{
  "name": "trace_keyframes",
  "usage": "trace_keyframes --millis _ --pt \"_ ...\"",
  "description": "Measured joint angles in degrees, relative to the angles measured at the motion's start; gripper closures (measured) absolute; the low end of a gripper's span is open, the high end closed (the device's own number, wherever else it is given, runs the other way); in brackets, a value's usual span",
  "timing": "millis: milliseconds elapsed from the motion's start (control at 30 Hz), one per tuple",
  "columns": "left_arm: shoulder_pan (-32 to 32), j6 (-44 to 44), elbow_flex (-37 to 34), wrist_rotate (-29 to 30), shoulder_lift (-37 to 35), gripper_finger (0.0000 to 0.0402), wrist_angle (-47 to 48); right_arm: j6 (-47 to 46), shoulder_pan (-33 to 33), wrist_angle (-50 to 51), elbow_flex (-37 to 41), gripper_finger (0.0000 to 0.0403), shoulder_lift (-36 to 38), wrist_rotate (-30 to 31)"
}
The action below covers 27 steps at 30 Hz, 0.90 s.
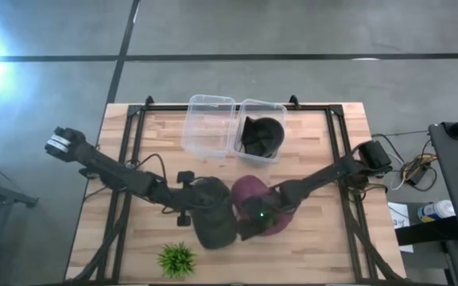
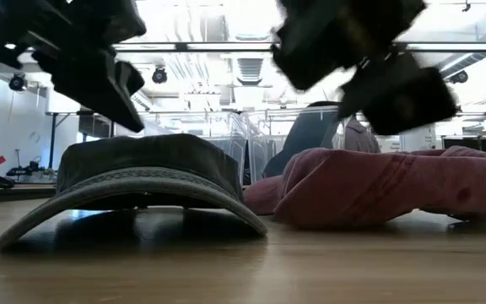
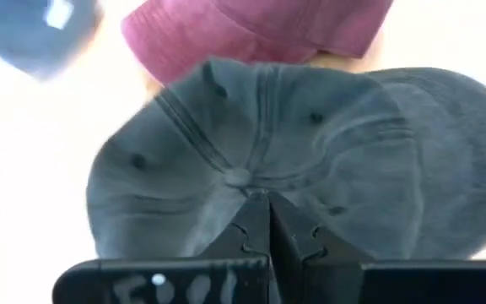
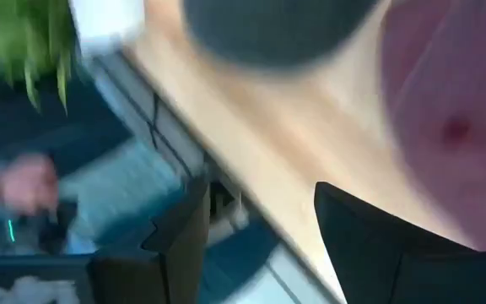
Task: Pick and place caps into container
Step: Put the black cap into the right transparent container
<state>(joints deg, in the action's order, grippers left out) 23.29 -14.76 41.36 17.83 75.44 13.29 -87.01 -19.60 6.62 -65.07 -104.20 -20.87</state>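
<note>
One dark grey-olive cap lies brim-down on the table near its near edge, and it also shows in the low view and the left wrist view. The maroon cap lies right beside it. A second dark cap sits inside the right clear container. My left gripper is shut and points down at the grey cap's crown, close to its top button. My right gripper is open and hovers over the maroon cap's near edge. My left gripper points its shut fingertips down from above at the top of the grey cap's crown, beside the button. I cannot tell whether they touch the fabric. The cap rests flat on the table by its brim.
An empty clear container stands left of the filled one at the table's far edge. A small green spiky plant stands at the near edge, left of the caps. Black frame rails run along the table's left and right sides.
</note>
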Motion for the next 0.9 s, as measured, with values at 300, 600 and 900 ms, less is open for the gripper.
trace_keyframes --millis 300,600,900 --pt "-0.7 3.5 -2.2 -4.2 1.6 0.0401 3.7 -9.3 -3.1 -22.5 1.2 0.0193 -9.2 2.7" --pt "0.8 -12.2 -4.5 -17.9 7.4 0.0402 0.2 -9.0 -3.8 -23.5 -6.9 0.0193 -19.3 13.1" --pt "6.8 -20.8 -0.9 -18.4 7.9 0.0401 -3.0 -8.3 -3.8 -6.8 -10.4 0.0193 -16.4 30.5"
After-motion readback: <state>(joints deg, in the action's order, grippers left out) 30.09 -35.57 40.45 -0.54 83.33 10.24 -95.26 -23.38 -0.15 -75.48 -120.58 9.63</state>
